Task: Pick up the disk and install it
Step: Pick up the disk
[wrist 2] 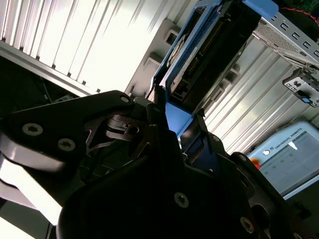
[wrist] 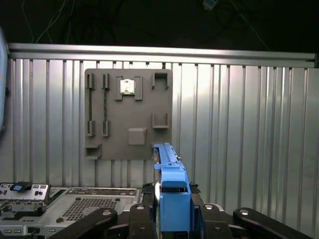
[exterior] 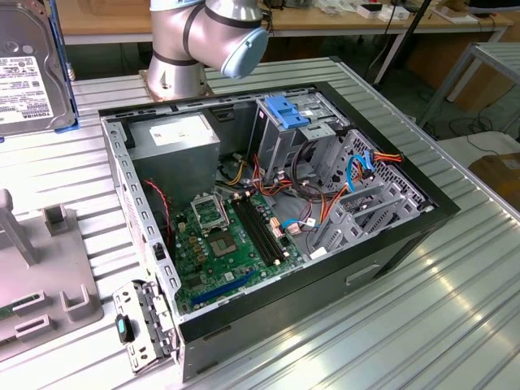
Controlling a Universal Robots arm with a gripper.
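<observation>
The disk [exterior: 24,65] hangs in the air at the exterior view's upper left, a grey-metal drive with a blue carrier along its edge. In the first wrist view it stands edge-on, its blue carrier [wrist: 169,199] rising from between my black fingers [wrist: 142,219]. My gripper [wrist: 172,211] is shut on the disk, well above the grey holder plate [wrist: 128,114]. The second wrist view shows the disk [wrist 2: 209,55] running away from my gripper [wrist 2: 174,124], with its connector edge and blue frame in sight.
The open computer case [exterior: 406,244] lies on the ribbed metal table [exterior: 455,325]. Inside are the green motherboard [exterior: 219,244] and a metal drive cage with a fixed blue latch [exterior: 286,110]. The arm's base [exterior: 203,41] stands behind the case. A touch-screen tablet [wrist 2: 284,159] lies nearby.
</observation>
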